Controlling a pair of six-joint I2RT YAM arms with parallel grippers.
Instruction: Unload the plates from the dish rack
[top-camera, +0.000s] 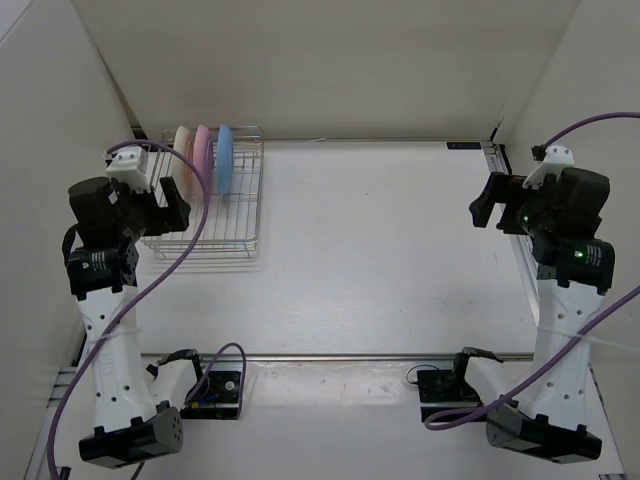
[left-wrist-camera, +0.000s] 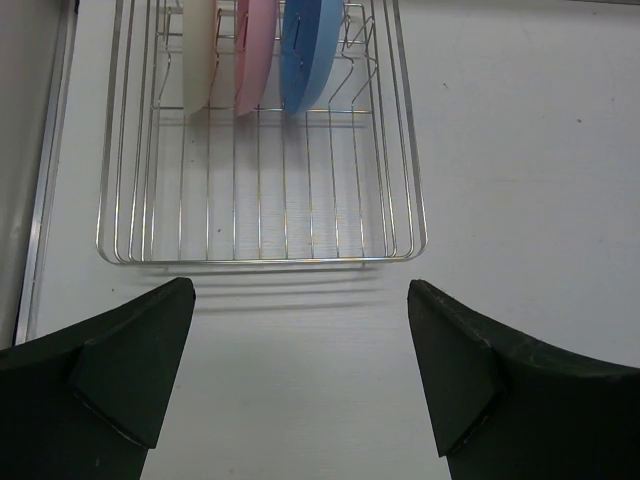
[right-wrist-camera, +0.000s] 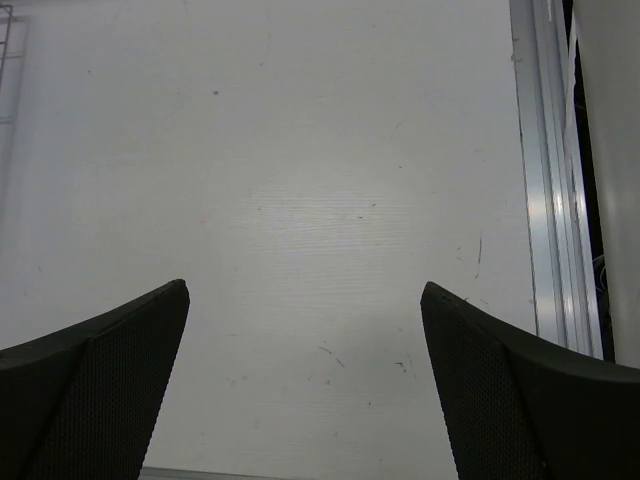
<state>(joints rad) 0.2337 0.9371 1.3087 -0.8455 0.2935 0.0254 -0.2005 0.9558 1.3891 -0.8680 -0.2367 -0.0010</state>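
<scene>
The left gripper (left-wrist-camera: 300, 292) gapes wide and empty, with the dish rack (left-wrist-camera: 262, 261) just ahead of its fingertips and the plates (left-wrist-camera: 258, 50) upright at the rack's far end. The right gripper (right-wrist-camera: 302, 290), equally wide, holds nothing.

Left arm (top-camera: 112, 350), right arm (top-camera: 560, 340): white perforated links, black joint housings, purple cables (top-camera: 160, 275), green LEDs (top-camera: 577, 254) on right. Left end effector (left-wrist-camera: 300, 300), right end effector (right-wrist-camera: 305, 300): black wedge fingers (left-wrist-camera: 130, 370).

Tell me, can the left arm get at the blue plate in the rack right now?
Probably yes. The left gripper is open and faces the dish rack, whose near bays are bare. The blue plate stands upright at the far end, its outer face free.
</scene>
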